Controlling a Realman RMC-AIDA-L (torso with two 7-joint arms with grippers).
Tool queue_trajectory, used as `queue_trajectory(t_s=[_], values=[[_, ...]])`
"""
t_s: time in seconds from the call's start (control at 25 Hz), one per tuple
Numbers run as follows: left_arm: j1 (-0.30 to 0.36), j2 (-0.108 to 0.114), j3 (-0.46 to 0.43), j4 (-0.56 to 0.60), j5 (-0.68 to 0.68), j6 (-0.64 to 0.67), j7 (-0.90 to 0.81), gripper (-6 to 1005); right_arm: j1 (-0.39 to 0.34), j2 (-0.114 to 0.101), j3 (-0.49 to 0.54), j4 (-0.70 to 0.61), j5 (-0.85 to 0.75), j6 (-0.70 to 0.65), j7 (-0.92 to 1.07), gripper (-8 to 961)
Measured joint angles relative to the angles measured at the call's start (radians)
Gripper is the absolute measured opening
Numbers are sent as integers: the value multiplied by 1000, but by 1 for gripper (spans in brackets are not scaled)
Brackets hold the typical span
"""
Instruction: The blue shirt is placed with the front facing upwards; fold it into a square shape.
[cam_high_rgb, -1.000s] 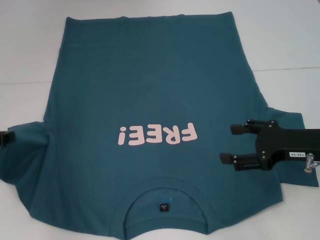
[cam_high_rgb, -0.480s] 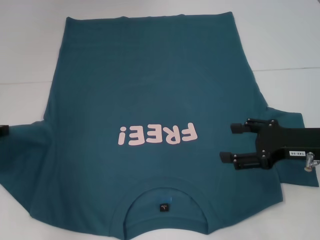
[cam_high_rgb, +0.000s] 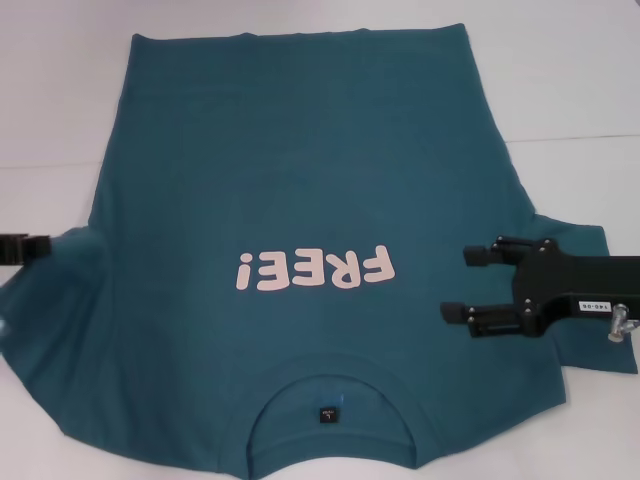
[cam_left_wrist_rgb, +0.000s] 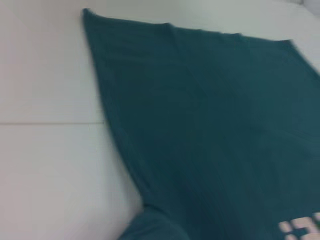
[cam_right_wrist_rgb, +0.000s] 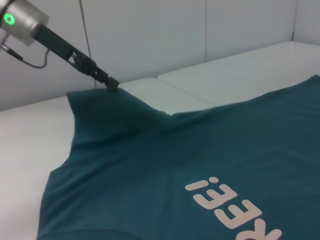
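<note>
The blue shirt (cam_high_rgb: 300, 180) lies front up on the white table, with white "FREE!" lettering (cam_high_rgb: 315, 268) and the collar (cam_high_rgb: 330, 400) at the near edge. My left gripper (cam_high_rgb: 30, 247) is at the far left edge, shut on the shirt's left sleeve. In the right wrist view this gripper (cam_right_wrist_rgb: 109, 83) holds the sleeve's tip lifted into a peak. My right gripper (cam_high_rgb: 458, 283) is open, hovering over the shirt's right shoulder beside the right sleeve (cam_high_rgb: 575, 235). The shirt also shows in the left wrist view (cam_left_wrist_rgb: 215, 125).
The white table (cam_high_rgb: 560, 100) extends beyond the shirt on all sides, with a seam (cam_high_rgb: 575, 137) running across it. A wall stands behind the table in the right wrist view (cam_right_wrist_rgb: 150, 35).
My left gripper has moved inward and away from the near edge, drawing the left sleeve up with it. The right gripper has stayed in place.
</note>
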Motion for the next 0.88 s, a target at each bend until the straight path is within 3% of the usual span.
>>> queue_trajectory(t_s=[0.12, 0.28, 0.44, 0.6, 0.68, 0.88], values=[[-10, -34, 2, -56, 3, 39, -11, 26, -2, -2, 0, 0, 0, 9, 0, 925], [-25, -53, 30, -71, 4, 59, -43, 26, -4, -2, 0, 1, 0, 23, -5, 925], [-34, -61, 92, -44, -2, 18, -86, 25, -5, -3, 0, 2, -1, 27, -8, 925], [-72, -60, 140, 66, -3, -34, -105, 26, -6, -3, -1, 3, -6, 39, -9, 925], [-104, -62, 150, 141, -5, -82, -100, 48, -5, -3, -7, 4, -7, 49, -6, 925], [-127, -66, 179, 186, -25, -148, -86, 133, 0, -3, -9, 5, -9, 51, -3, 925]])
